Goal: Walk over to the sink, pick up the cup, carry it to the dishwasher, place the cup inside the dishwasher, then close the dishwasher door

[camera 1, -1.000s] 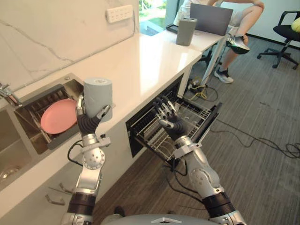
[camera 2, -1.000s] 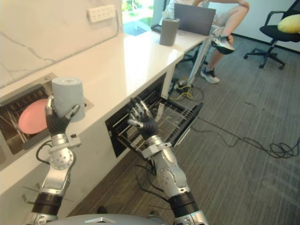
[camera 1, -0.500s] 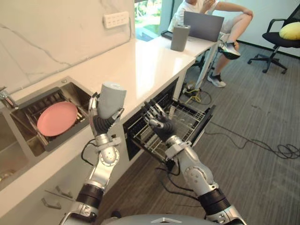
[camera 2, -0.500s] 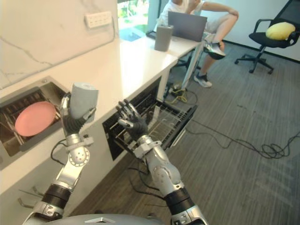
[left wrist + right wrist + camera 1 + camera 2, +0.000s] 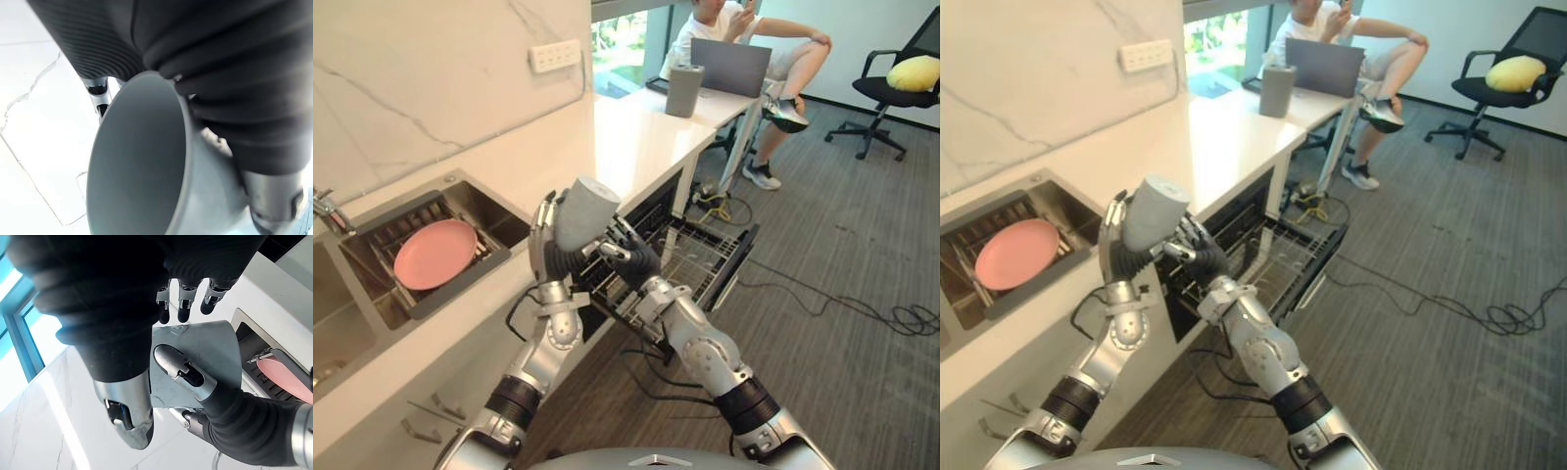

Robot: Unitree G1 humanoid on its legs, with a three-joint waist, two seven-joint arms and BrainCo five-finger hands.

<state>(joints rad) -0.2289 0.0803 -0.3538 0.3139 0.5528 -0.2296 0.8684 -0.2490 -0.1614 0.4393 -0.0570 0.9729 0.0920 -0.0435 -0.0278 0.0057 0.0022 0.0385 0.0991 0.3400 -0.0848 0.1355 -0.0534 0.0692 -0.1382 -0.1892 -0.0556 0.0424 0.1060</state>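
Your left hand (image 5: 551,259) grips the one cup (image 5: 584,211), tilted, above the open dishwasher (image 5: 707,257); your right hand (image 5: 636,262), fingers spread, sits just beside it at 4 o'clock. One plate (image 5: 435,253) at 9.

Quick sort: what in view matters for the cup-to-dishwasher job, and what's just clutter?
Job:
- cup, gripped in left hand
- right hand, open, beside the cup
- dishwasher, open, rack out

Lying about:
- pink plate in the sink rack
- grey canister on the counter
- laptop
- office chair with yellow cushion
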